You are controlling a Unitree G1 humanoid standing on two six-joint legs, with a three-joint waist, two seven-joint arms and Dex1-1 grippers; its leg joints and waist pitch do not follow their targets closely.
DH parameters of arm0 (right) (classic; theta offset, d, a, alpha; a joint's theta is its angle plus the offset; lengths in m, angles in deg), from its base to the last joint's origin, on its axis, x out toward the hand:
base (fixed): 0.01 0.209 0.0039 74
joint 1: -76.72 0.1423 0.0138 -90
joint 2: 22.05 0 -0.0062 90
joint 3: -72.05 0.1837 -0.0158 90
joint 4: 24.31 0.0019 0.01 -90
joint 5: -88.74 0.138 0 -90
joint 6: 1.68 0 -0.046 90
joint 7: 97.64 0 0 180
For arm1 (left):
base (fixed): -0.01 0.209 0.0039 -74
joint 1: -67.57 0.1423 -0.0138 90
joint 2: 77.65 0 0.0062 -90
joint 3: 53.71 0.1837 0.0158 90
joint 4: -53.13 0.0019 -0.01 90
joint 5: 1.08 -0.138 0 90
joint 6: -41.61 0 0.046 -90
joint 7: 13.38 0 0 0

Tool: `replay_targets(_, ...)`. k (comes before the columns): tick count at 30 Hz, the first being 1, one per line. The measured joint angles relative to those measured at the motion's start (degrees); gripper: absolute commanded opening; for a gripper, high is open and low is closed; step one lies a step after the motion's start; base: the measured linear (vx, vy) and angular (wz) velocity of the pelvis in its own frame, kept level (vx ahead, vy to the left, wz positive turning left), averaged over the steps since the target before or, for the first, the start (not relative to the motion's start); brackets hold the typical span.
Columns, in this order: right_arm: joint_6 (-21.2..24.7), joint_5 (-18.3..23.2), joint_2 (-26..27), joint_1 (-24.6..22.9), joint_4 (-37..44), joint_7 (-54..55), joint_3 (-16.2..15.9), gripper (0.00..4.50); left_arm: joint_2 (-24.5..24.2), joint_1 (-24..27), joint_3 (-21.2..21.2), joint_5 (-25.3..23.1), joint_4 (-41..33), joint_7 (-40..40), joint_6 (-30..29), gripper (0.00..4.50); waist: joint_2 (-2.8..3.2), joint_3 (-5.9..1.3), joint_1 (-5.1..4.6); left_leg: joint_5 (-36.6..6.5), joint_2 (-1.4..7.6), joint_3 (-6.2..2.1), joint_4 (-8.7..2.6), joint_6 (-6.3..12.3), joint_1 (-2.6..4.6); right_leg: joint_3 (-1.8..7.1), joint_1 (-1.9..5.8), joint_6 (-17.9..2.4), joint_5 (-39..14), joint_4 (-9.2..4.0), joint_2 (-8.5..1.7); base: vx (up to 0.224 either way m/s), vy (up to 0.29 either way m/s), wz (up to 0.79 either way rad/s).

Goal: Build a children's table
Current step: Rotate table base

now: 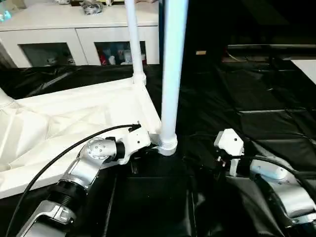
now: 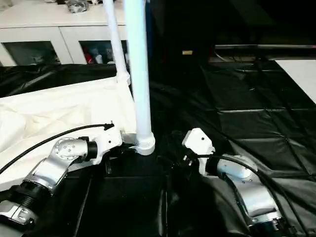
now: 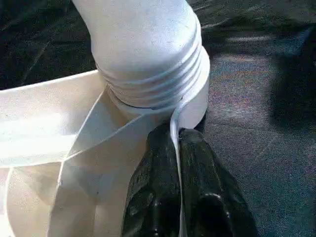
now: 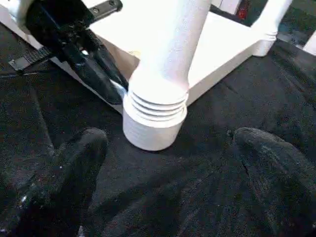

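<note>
Two white tapered plastic tube legs stand upright in the corner sockets of the upturned white plastic children's table top (image 1: 74,118), which lies ribbed side up on the black-sheeted table (image 1: 266,98); the far leg (image 1: 132,34) rises at the back corner, the near leg (image 1: 173,69) at the front corner closest to both arms. Leftmost, the left gripper (image 3: 177,163) has its two black fingers (image 3: 153,187) pinched together on the thin white side wall of the top, right at the base of the near leg's ribbed collar (image 3: 158,79). This reads as a bracing hold that steadies the top while the leg is seated. Further right, the right gripper (image 4: 168,158) hangs just short of the same collar with its black fingers (image 4: 74,163) spread wide and nothing between them, one on each side of the socket (image 4: 150,126) but apart from it. Judgement: the step in hand is tightening or pressing home the near leg. To do it well, the left pinch should keep the top from sliding on the slippery sheet, and the right fingers should come in square to the tube above the ribs, where the surface is smooth and round, then close evenly. A skewed grip could tilt the tall leg and lever the corner up. Whether the leg is fully seated cannot be told.
</note>
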Motion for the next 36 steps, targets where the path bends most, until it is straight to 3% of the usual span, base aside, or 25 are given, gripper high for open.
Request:
replay_targets(3, 0.0, 0.0, 0.0, -0.2, 0.0, -0.1, 0.0, 4.50, 0.0, -0.1, -0.3, 0.7, 0.1, -1.2, -0.5, 0.30, 0.02, -0.01, 0.09, 0.0, 0.00, 0.00, -0.04, 0.00, 0.01, -0.01, 0.00, 0.0, 0.0, -0.01, 0.00, 0.000, 0.000, 0.00)
replay_targets(7, 0.0, 0.0, 0.0, -0.4, 0.1, -0.2, -0.1, 4.50, 0.7, 0.2, -1.9, 5.2, -2.1, -2.5, -3.7, 0.75, -0.29, 0.11, 0.22, 0.1, 0.03, 0.00, 0.04, 0.03, -0.07, -0.07, -0.20, 0.0, 0.0, -0.04, -0.01, 0.000, 0.000, 0.00)
replay_targets(12, -0.1, 0.1, 0.1, -0.4, 0.2, -0.4, -0.2, 4.50, -0.1, 0.1, -3.1, 6.1, -3.0, -2.9, -4.8, 1.21, -0.34, 0.07, 0.18, 0.1, 0.01, 0.00, 0.15, 0.12, -0.57, -0.07, -0.54, -0.1, 0.1, -0.05, -0.03, 0.000, 0.000, 0.00)
replay_targets(25, -0.1, 0.4, 0.2, -0.4, 0.4, -1.0, -0.4, 4.50, -4.9, 0.1, -2.3, 5.2, -2.7, -6.1, -9.5, 1.21, -0.40, 0.04, 0.05, 0.1, 0.03, 0.00, 0.28, 0.11, -0.56, -0.05, -0.56, -0.1, 0.1, 0.22, -0.04, 0.000, 0.000, 0.00)
replay_targets(26, -0.1, 0.4, 0.2, -0.4, 0.4, -1.1, -0.4, 4.50, -5.0, 0.1, -2.3, 5.0, -2.7, -6.1, -9.6, 0.92, -0.42, 0.02, 0.05, 0.1, 0.03, 0.00, 0.29, 0.11, -0.57, -0.04, -0.55, -0.1, 0.1, 0.25, -0.04, 0.000, 0.000, 0.00)
replay_targets(29, -0.1, 0.4, 0.2, -0.4, 0.4, -1.2, -0.4, 4.50, -5.2, 0.1, -2.1, 5.1, -2.6, -6.3, -9.7, 0.84, -0.44, 0.02, 0.05, 0.1, 0.03, 0.00, 0.29, 0.09, -0.57, -0.03, -0.55, -0.1, 0.1, 0.32, -0.04, 0.000, 0.000, 0.00)
replay_targets(36, -0.1, 0.4, 0.2, -0.4, 0.4, -1.6, -0.6, 4.50, -5.7, 0.2, -1.7, 5.2, -3.0, -7.3, -10.8, 0.13, -0.51, 0.01, -0.06, 0.2, 0.03, 0.00, 0.29, -0.02, -0.55, -0.03, -0.55, -0.1, 0.1, 0.42, -0.04, 0.000, 0.000, 0.00)
